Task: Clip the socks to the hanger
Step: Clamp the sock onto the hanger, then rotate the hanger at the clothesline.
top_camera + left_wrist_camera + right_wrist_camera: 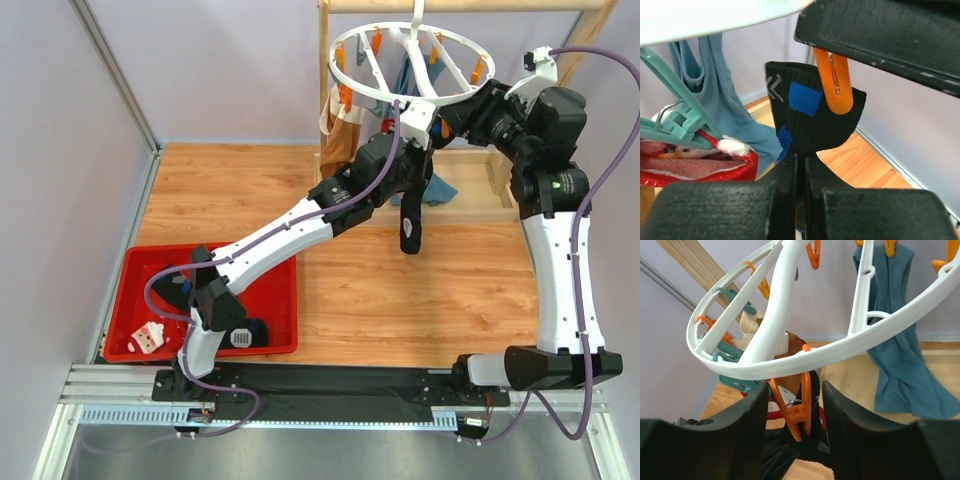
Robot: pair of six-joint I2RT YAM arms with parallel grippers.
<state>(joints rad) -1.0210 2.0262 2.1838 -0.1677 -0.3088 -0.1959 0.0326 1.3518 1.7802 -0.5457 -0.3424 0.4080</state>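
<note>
The white ring hanger (410,65) hangs from the wooden rack. My left gripper (405,185) is shut on a black sock (410,228) with blue patches and holds its top edge up under the hanger's near rim. In the left wrist view my gripper (801,162) pinches the sock (815,117), and an orange clip (839,92) sits over the sock's upper edge. My right gripper (795,387) is open, its jaws either side of that orange clip (801,410) without squeezing it. A red Christmas sock (695,165) hangs from a teal clip (680,125).
A red tray (285,300) at the near left holds another red Christmas sock (150,338) and dark socks. A blue cloth (900,365) and a tan garment (335,125) hang from the hanger. The wooden rack's base (500,200) stands behind.
</note>
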